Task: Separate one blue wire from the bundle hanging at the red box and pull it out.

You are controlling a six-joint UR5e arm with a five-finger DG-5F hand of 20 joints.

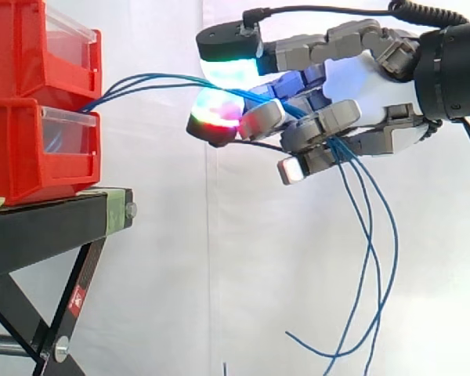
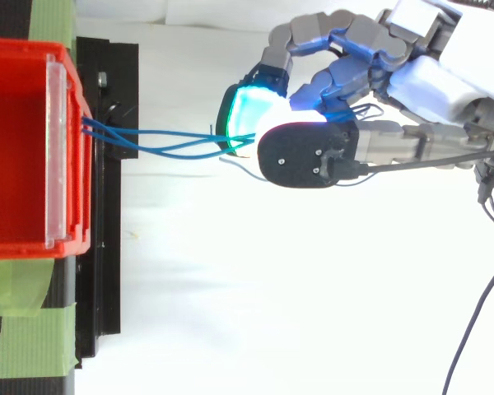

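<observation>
Side view. You have the red bins (image 1: pixel 19 149) stacked at left on the black stand (image 1: pixel 47 227), against the white curtain (image 1: pixel 219 274). The blue wires (image 1: pixel 172 78) leave the front of the bins at the seam between upper and lower bin, arc right as a loose bundle and run into the hand (image 1: pixel 372 78), which reaches in from the right, well apart from the bins. Its fingers are curled round the wires and grasp them. The fingertips (image 1: pixel 219 113) glow white-cyan and red-green. Past the hand, several strands hang down in long loose curves.

Top view. Your hand (image 2: pixel 420 82) comes in from the upper right, fingers bent over the wire ends. The blue wires (image 2: pixel 160 132) cross the gap from the bin's (image 2: pixel 81 206) clear front edge, over the stand (image 2: pixel 107 247), to the glowing pads. Green tape (image 2: pixel 33 346) lies by the stand. You likely hold more than one strand; whether one is separated inside the grip I cannot tell.
</observation>
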